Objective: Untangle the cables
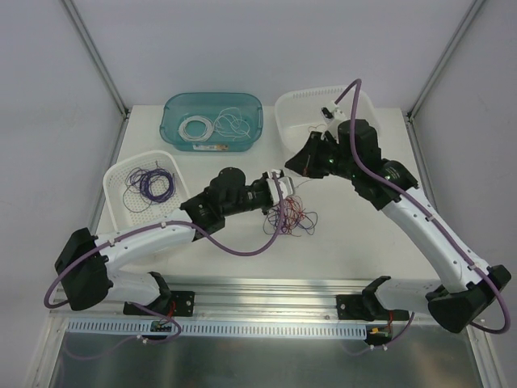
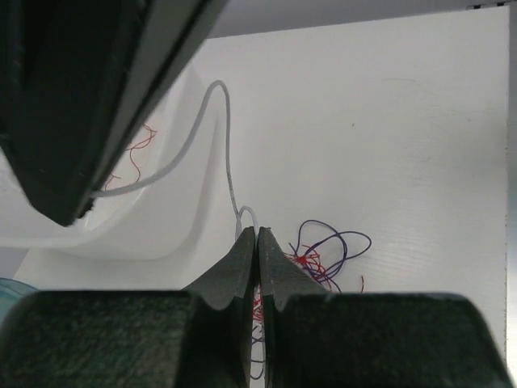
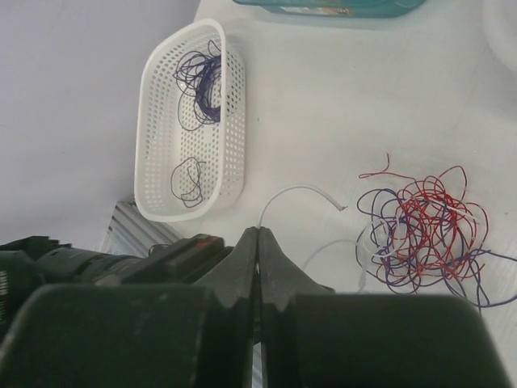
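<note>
The cables (image 1: pixel 292 217) are a clump of red, dark purple and white wires on the table centre, also in the left wrist view (image 2: pixel 327 255) and the right wrist view (image 3: pixel 424 226). My left gripper (image 1: pixel 280 183) hangs high above the clump's far-left side, shut on a white wire (image 2: pixel 229 145) that rises from the clump. My right gripper (image 1: pixel 297 166) is close beside it and shut on the same white wire (image 3: pixel 299 190), whose free end curls out past its jaws.
A white perforated basket (image 1: pixel 111 174) at the left holds purple wires. A teal bin (image 1: pixel 212 98) at the back holds white wires. A white bin (image 1: pixel 284 109) at the back right holds red wires (image 2: pixel 133 153).
</note>
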